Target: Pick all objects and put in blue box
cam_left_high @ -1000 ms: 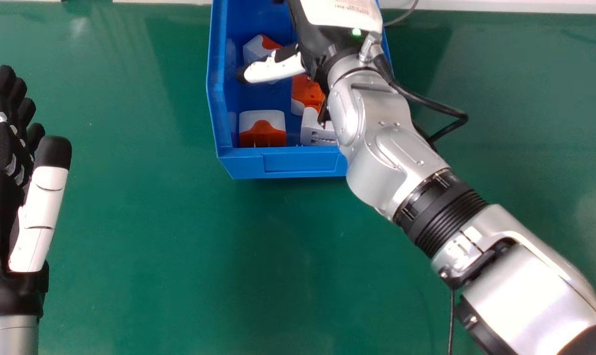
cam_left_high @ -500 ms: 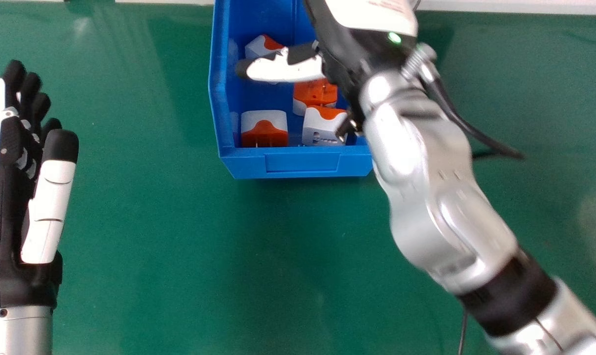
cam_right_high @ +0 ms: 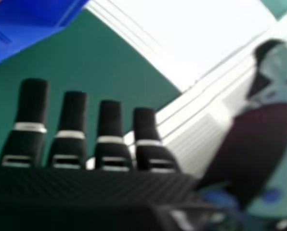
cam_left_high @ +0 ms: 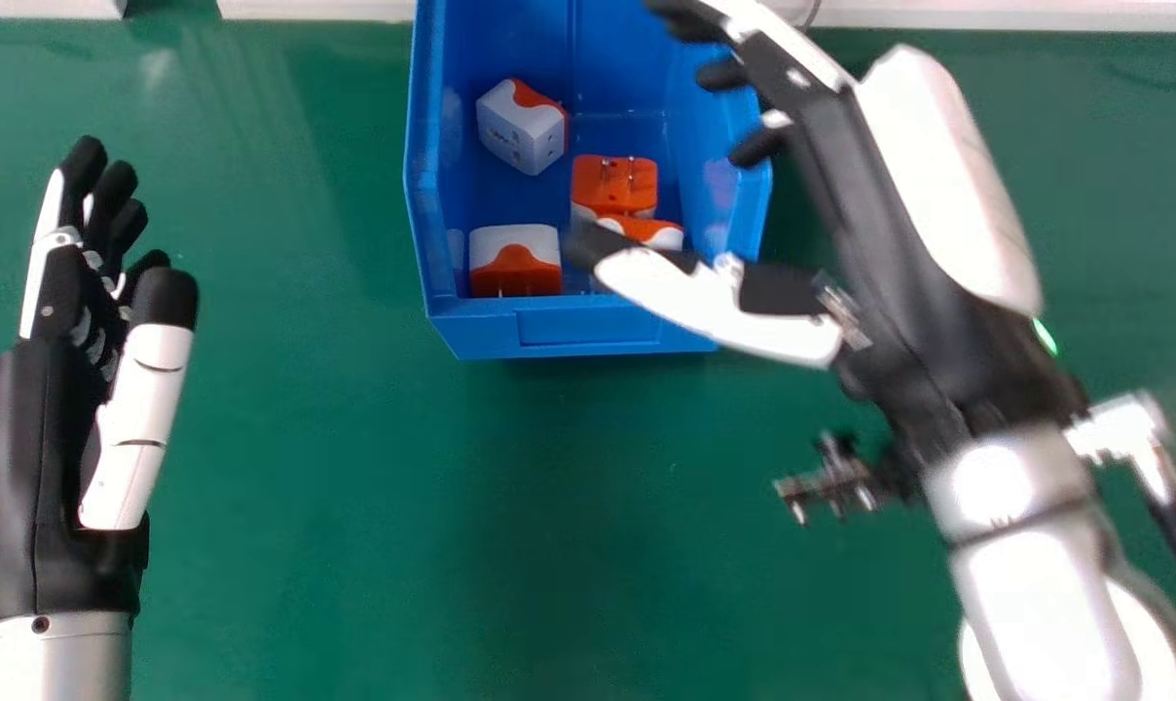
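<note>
A blue box (cam_left_high: 588, 329) sits on a green worktop (cam_left_high: 354, 535) and holds four white-and-orange plug adapters: one at the back left (cam_left_high: 518, 129), one at the front left (cam_left_high: 515, 261), one with pins upward (cam_left_high: 614, 183) near the middle, and a fourth (cam_left_high: 651, 232) partly hidden by a thumb. The right hand (cam_left_high: 890, 282), spread and holding nothing, is at the box's right side. The left hand (cam_left_high: 43, 438), fingers extended, is well left of the box.

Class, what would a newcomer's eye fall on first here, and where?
First, the blue plastic box at the head view's top centre, on a green tabletop, holding orange-and-white plug adapters. Then the open black-and-white right robot hand, crossing its right side.
</note>
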You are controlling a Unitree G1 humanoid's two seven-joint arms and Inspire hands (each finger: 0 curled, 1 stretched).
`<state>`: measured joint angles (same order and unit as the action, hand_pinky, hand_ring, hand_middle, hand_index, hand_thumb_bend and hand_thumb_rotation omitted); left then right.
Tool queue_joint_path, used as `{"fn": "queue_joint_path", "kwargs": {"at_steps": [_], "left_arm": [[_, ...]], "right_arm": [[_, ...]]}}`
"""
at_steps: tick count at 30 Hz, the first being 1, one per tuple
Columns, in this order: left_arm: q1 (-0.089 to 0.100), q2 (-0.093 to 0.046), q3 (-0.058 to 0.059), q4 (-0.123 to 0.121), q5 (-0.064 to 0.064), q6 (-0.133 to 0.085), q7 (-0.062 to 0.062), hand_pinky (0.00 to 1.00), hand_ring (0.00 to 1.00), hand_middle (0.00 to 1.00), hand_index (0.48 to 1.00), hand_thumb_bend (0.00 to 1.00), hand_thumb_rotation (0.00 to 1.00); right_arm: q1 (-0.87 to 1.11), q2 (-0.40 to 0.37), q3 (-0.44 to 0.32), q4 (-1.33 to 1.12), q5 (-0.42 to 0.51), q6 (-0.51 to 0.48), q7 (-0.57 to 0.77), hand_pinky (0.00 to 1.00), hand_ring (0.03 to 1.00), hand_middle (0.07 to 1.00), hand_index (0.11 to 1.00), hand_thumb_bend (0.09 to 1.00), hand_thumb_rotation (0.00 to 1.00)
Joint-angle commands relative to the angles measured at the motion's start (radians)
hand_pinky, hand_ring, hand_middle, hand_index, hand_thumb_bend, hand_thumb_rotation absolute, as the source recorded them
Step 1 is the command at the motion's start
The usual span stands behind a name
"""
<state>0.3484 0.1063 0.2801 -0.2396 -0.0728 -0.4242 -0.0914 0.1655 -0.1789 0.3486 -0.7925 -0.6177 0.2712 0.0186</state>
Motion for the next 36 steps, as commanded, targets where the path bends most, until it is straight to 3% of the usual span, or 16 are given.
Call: {"fn": "queue_joint_path", "kwargs": {"at_steps": [1, 4, 5, 8, 10, 12, 16, 20, 27, 31, 33, 35, 36], "left_arm": [[0.011, 0.006, 0.002, 0.015, 0.017, -0.043, -0.001, 0.87, 0.93, 0.94, 0.951, 0.65, 0.8], [0.019, 0.01, 0.005, 0.046, 0.03, -0.08, 0.001, 0.86, 0.93, 0.94, 0.951, 0.65, 0.8], [0.022, 0.012, 0.006, 0.054, 0.031, -0.09, -0.001, 0.85, 0.92, 0.94, 0.947, 0.65, 0.79], [0.031, 0.018, 0.007, 0.074, 0.027, -0.116, -0.008, 0.84, 0.91, 0.94, 0.944, 0.66, 0.79], [0.036, 0.022, 0.009, 0.089, 0.026, -0.138, -0.012, 0.83, 0.91, 0.93, 0.939, 0.66, 0.78], [0.049, 0.024, 0.01, 0.093, 0.021, -0.143, -0.015, 0.82, 0.91, 0.93, 0.932, 0.67, 0.78], [0.076, 0.026, 0.011, 0.095, 0.007, -0.156, -0.025, 0.82, 0.91, 0.93, 0.931, 0.68, 0.78], [0.104, 0.031, 0.014, 0.103, 0.001, -0.177, -0.032, 0.81, 0.91, 0.93, 0.932, 0.7, 0.78], [0.139, 0.017, 0.006, 0.119, -0.009, -0.205, -0.041, 0.82, 0.91, 0.93, 0.937, 0.69, 0.78], [0.137, 0.014, -0.002, 0.132, -0.001, -0.197, -0.035, 0.82, 0.91, 0.93, 0.936, 0.69, 0.78], [0.131, 0.014, -0.003, 0.141, 0.009, -0.197, -0.03, 0.83, 0.91, 0.93, 0.937, 0.69, 0.78], [0.119, 0.019, -0.002, 0.16, 0.026, -0.214, -0.026, 0.83, 0.92, 0.94, 0.938, 0.69, 0.78], [0.109, 0.024, -0.002, 0.177, 0.028, -0.23, -0.029, 0.83, 0.92, 0.94, 0.938, 0.69, 0.78]], "right_arm": [[0.091, 0.023, -0.048, 0.008, 0.093, -0.13, -0.074, 0.62, 0.783, 0.838, 0.828, 0.41, 0.48], [0.196, 0.054, -0.103, 0.092, 0.257, -0.276, -0.111, 0.62, 0.789, 0.843, 0.833, 0.402, 0.52], [0.218, 0.061, -0.117, 0.12, 0.299, -0.318, -0.117, 0.65, 0.808, 0.86, 0.849, 0.397, 0.58], [0.249, 0.078, -0.154, 0.204, 0.425, -0.427, -0.102, 0.67, 0.829, 0.877, 0.864, 0.39, 0.64], [0.258, 0.083, -0.175, 0.244, 0.499, -0.455, -0.078, 0.73, 0.875, 0.912, 0.898, 0.369, 0.76], [0.262, 0.092, -0.199, 0.289, 0.581, -0.467, -0.049, 0.78, 0.914, 0.942, 0.927, 0.346, 0.85], [0.263, 0.103, -0.234, 0.364, 0.681, -0.502, 0.003, 0.85, 0.945, 0.963, 0.952, 0.312, 0.9], [0.266, 0.102, -0.257, 0.406, 0.726, -0.505, 0.043, 0.94, 0.978, 0.985, 0.981, 0.278, 0.96], [0.255, 0.101, -0.287, 0.47, 0.748, -0.532, 0.094, 0.99, 0.996, 0.997, 0.996, 0.268, 0.99], [0.228, 0.102, -0.302, 0.496, 0.748, -0.535, 0.109, 0.99, 0.998, 0.999, 0.998, 0.275, 1.0], [0.215, 0.101, -0.309, 0.506, 0.751, -0.537, 0.117, 1.0, 0.999, 0.999, 0.999, 0.275, 1.0], [0.198, 0.098, -0.318, 0.517, 0.75, -0.538, 0.124, 1.0, 0.999, 1.0, 0.999, 0.274, 1.0], [0.188, 0.097, -0.323, 0.527, 0.743, -0.543, 0.125, 1.0, 0.999, 1.0, 0.999, 0.274, 1.0]]}}
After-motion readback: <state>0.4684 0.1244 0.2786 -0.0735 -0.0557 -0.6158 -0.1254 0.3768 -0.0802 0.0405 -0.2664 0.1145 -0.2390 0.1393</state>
